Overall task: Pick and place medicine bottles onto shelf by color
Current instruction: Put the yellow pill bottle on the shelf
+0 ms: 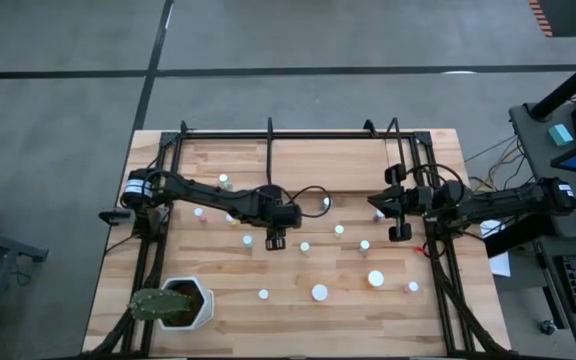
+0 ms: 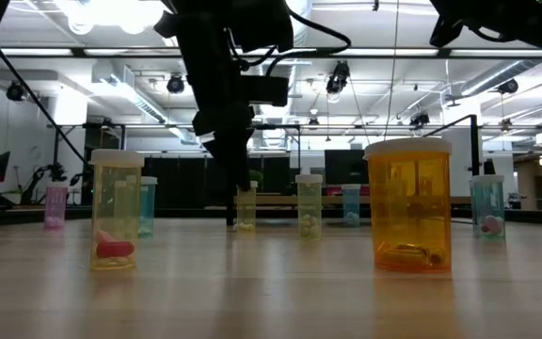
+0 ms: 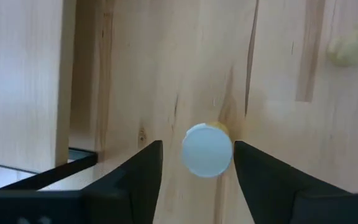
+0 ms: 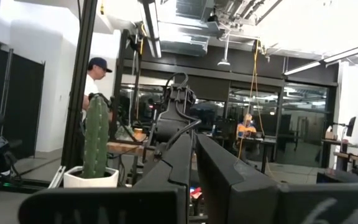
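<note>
While the left pincer (image 1: 275, 240) hangs over the middle of the worktop (image 1: 298, 310), its fingers (image 3: 135, 180) stand open on either side of a yellowish bottle (image 3: 207, 149), flanking its pale cap without touching it. Other bottles stand scattered across the worktop, among them an orange one (image 2: 409, 205). Right pincer (image 1: 400, 232): raised near the worktop's right side, fingers closed together and holding nothing. The shelf (image 1: 328, 165) lies along the far edge.

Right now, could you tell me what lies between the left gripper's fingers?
A yellowish bottle with a pale cap stands between the open left gripper's fingers, untouched, in the left wrist view.
</note>
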`<state>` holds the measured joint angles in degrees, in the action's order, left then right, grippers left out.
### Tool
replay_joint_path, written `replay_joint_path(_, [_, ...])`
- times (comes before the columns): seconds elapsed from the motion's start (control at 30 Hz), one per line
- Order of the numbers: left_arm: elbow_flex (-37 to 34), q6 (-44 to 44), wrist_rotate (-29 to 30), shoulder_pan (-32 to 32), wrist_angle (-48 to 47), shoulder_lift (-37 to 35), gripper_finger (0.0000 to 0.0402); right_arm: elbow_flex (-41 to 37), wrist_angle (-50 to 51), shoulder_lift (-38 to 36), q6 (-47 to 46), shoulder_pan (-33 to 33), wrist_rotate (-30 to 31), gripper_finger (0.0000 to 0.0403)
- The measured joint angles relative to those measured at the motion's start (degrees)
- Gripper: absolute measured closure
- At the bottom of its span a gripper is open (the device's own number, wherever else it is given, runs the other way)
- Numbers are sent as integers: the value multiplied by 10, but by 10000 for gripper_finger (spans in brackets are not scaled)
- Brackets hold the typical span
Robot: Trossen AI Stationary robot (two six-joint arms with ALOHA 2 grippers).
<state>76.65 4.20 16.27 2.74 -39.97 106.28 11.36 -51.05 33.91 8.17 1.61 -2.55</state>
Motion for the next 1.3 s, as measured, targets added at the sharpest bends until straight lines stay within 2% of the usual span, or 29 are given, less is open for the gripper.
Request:
replay_joint_path(0.3, [-7, -1, -1, 0, 18, 0, 245, 0, 2, 0, 0, 0, 0, 385])
replay_joint_path(0.63, [-7, -1, -1, 0, 19, 0, 308, 0, 11, 0, 0, 0, 1, 385])
replay_joint_path(0.9, [6, -1, 0, 8, 14, 0, 309, 0, 11, 0, 0, 0, 1, 385])
replay_joint_path(1.1, [81, -7, -1, 16, -49, -4, 309, 0, 14, 0, -2, 0, 1, 385])
replay_joint_path(1.3, [172, -72, 1, -3, -76, -4, 309, 0, 15, 0, -2, 0, 1, 385])
